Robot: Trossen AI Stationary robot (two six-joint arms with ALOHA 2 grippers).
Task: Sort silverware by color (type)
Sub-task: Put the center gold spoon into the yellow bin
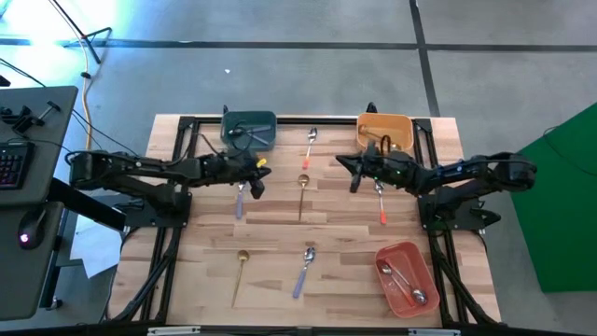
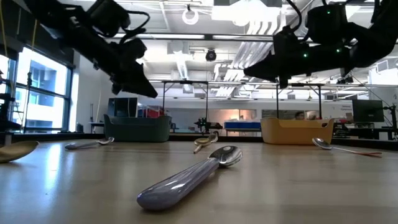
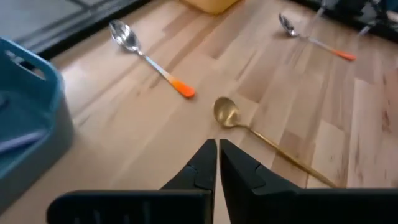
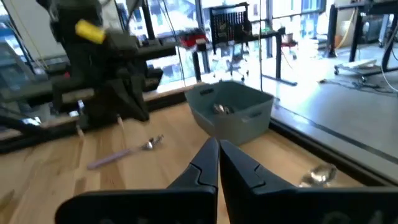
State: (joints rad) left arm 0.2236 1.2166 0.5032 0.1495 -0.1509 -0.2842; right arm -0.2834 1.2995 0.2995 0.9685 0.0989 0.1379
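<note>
No text, label, brand, number or sign can be read in any of the four views. The bins, the silverware, the arms and the tabletop carry no lettering that shows, and the screens and furniture in the room behind are too small and blurred to make out any writing.

This is a robotics lab in a large open office-like hall. A wooden table (image 1: 326, 215) stands on a dark metal frame on grey floor; behind it are exposed ceiling ducts (image 2: 261, 25), tall windows (image 2: 37, 93), desks (image 4: 249, 37) and a monitor (image 2: 367, 111).
</note>
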